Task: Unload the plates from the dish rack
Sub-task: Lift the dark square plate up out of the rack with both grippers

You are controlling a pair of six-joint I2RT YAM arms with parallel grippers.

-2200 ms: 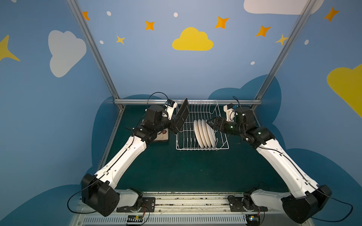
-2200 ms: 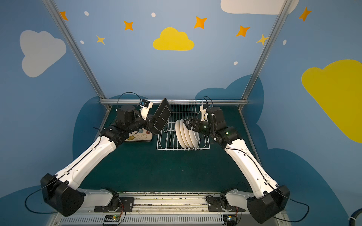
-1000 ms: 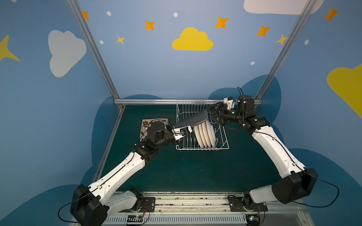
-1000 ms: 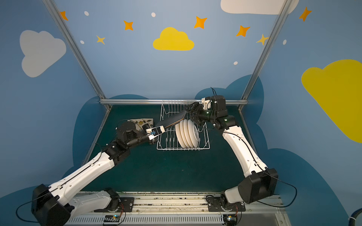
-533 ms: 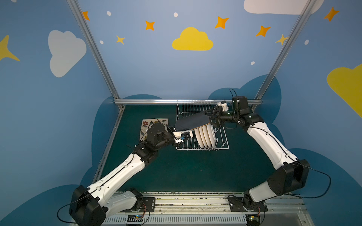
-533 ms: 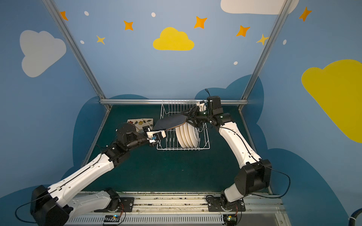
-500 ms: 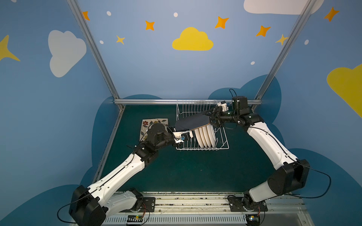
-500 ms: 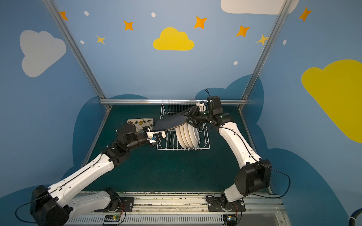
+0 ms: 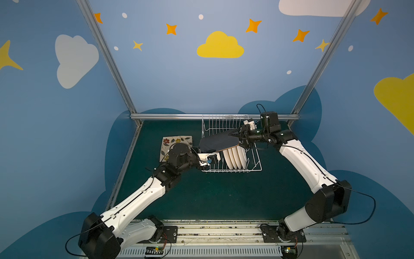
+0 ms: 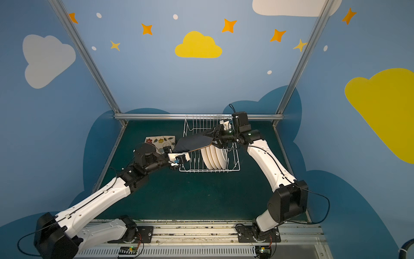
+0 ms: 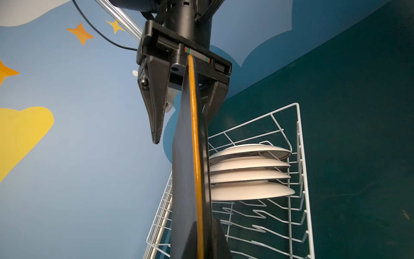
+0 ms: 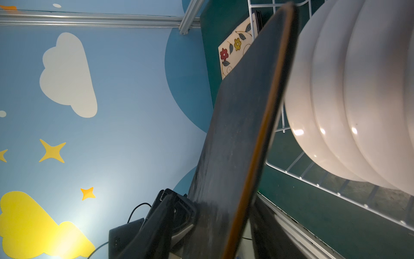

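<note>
A rounded-square plate with a black back (image 9: 217, 142) (image 10: 192, 142) hangs nearly level, back up, over the left end of the white wire dish rack (image 9: 230, 171) (image 10: 210, 171). My left gripper (image 9: 215, 157) (image 11: 199, 243) is shut on its near left edge. My right gripper (image 9: 235, 135) (image 11: 181, 130) stands open astride the far right edge, and one finger (image 11: 154, 107) shows a gap to the plate's back. Several round white plates (image 9: 235, 157) (image 12: 347, 101) stand on edge in the rack. A flowered plate (image 9: 177, 141) (image 12: 233, 51) lies face up on the table.
The rack sits against the metal rail (image 9: 179, 116) at the back of the green mat (image 9: 212, 197). The flowered plate lies just left of the rack, partly behind my left arm's wrist (image 9: 179, 154).
The black-backed plate has tipped down to nearly level in my left gripper. My right gripper has come in onto its far edge, and its jaws have narrowed round it.
</note>
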